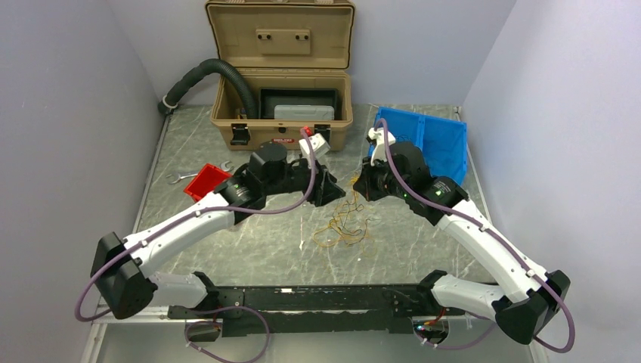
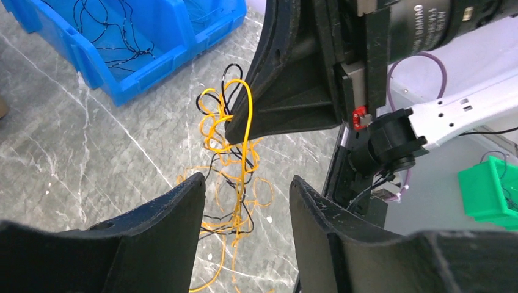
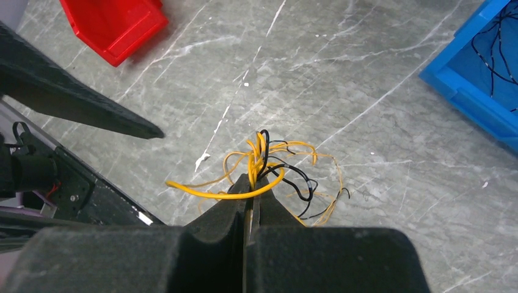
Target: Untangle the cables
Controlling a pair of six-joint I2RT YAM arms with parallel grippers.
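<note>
You're mid-pull: right claw clenched on the cables, which trail to the desk at its 7 o'clock from above, left claw released beside them, so next likely pinch 1 of them and draw toward 9 o'clock.

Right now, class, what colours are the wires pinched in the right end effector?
Yellow-orange and black cables, clearest in the right wrist view.
</note>
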